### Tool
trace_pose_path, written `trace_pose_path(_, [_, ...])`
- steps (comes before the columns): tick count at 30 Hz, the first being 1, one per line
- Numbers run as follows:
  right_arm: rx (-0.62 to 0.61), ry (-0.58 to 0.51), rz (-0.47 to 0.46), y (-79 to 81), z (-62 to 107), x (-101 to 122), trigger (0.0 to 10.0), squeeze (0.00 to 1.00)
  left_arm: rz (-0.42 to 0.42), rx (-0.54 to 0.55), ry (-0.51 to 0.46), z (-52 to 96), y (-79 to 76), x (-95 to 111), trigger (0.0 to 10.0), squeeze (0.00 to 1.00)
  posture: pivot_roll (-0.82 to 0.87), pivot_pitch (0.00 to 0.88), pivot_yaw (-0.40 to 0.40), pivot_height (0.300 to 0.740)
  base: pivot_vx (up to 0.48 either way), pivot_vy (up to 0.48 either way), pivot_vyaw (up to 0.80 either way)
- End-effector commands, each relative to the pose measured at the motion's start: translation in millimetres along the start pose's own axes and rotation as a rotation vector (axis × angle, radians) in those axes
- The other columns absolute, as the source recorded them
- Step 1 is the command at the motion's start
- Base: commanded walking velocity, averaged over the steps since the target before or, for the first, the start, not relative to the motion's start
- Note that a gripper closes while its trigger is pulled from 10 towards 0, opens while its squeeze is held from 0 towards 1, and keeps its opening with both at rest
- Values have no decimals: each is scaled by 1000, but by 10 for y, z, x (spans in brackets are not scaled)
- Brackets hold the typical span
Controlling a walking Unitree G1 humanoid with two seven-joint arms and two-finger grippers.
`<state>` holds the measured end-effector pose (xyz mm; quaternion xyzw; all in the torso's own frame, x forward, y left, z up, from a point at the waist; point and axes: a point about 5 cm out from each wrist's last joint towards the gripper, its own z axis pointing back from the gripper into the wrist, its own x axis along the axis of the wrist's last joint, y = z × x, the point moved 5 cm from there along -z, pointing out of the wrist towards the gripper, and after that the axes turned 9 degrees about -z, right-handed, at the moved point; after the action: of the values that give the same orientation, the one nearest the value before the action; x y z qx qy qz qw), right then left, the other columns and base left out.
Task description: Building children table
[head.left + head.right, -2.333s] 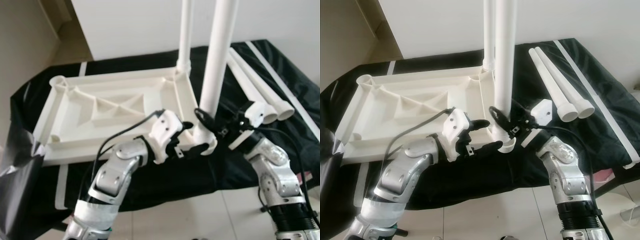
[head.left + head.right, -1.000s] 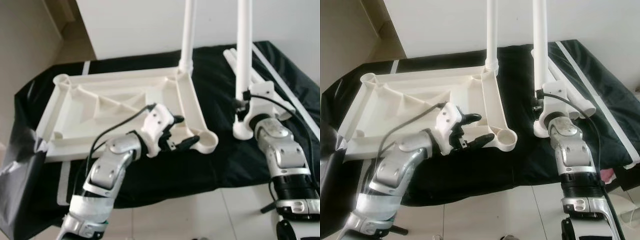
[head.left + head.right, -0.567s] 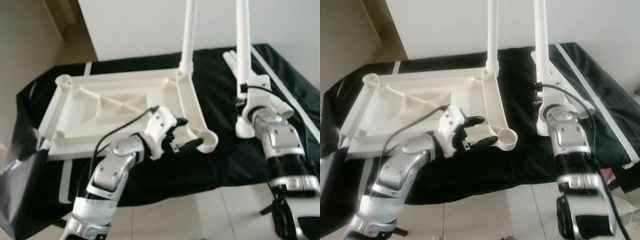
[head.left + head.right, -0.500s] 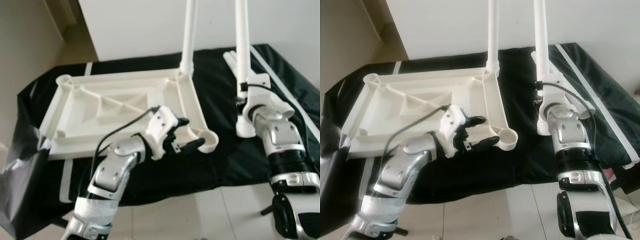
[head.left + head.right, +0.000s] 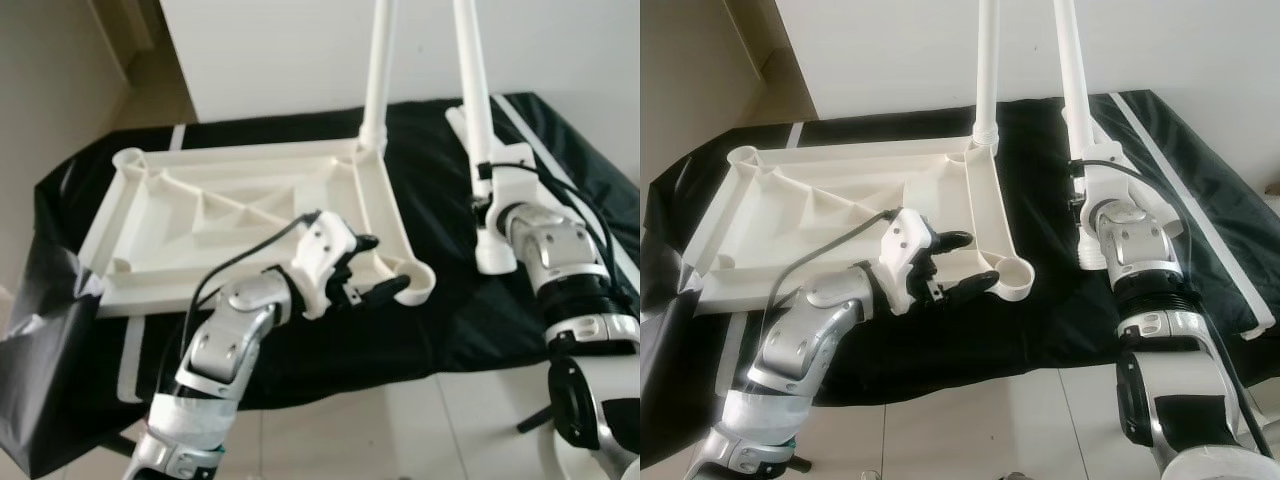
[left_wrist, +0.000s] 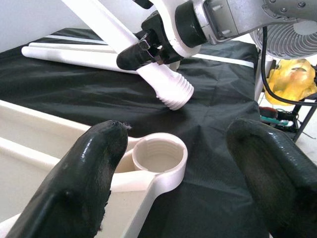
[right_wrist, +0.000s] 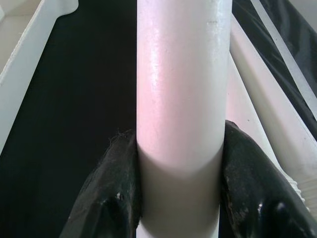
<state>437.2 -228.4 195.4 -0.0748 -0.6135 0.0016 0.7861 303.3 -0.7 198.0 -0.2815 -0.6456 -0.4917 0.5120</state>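
Observation:
The white tabletop [image 5: 240,215] lies upside down on a black cloth. One white leg [image 5: 375,70] stands screwed into its far right corner. The near right corner socket [image 5: 415,283] is empty. My left gripper [image 5: 975,262] is open, its fingers astride the frame rail just beside that socket [image 6: 159,153]. To the right of the tabletop, my right gripper [image 5: 490,195] is shut on a second white leg [image 5: 1072,80]. That leg leans well away from me, its threaded end [image 6: 173,91] down on the cloth. The fingers [image 7: 114,193] clamp the leg [image 7: 181,99] from both sides.
Spare white legs [image 6: 74,52] lie on the cloth behind the right arm, and a long white strip [image 5: 1185,190] runs along the right side. A fan [image 6: 287,44] and a yellow bag [image 6: 297,79] stand off the right edge. Tile floor lies below the cloth's near edge.
The right gripper has carried the leg away from the near right socket and set its end on the cloth to the right; lately its top leans slightly left. The left gripper stays put.

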Motion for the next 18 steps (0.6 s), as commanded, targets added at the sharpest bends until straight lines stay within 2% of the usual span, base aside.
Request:
trace_pose_path(1, [11,54,14,50,-24,-161,10000,0,0,83,26,20,76,-28,10000,0,-61,60,5,740,0,0,0])
trace_pose_path(4, [16,66,1,65,-28,-193,10000,0,1,82,37,25,71,-52,10000,0,-61,60,5,740,0,0,0])
trace_pose_path(5, [18,72,2,65,-33,-207,10000,635,1,82,40,27,67,-59,10000,0,-61,62,6,740,0,0,0])
trace_pose_path(6, [18,72,2,65,-33,-207,10000,635,1,82,40,27,67,-59,10000,0,-61,62,6,740,0,0,0])
trace_pose_path(7, [17,68,0,58,-35,-206,10000,1000,3,81,39,28,64,-59,10000,0,-61,64,7,740,0,0,0])
trace_pose_path(15, [42,19,3,98,-32,-137,10000,1000,9,78,38,27,50,-55,10000,0,-62,71,8,740,0,0,0])
trace_pose_path(18, [56,-51,8,139,-17,-43,10000,1000,14,80,36,27,52,-50,10000,0,-61,74,8,740,0,0,0])
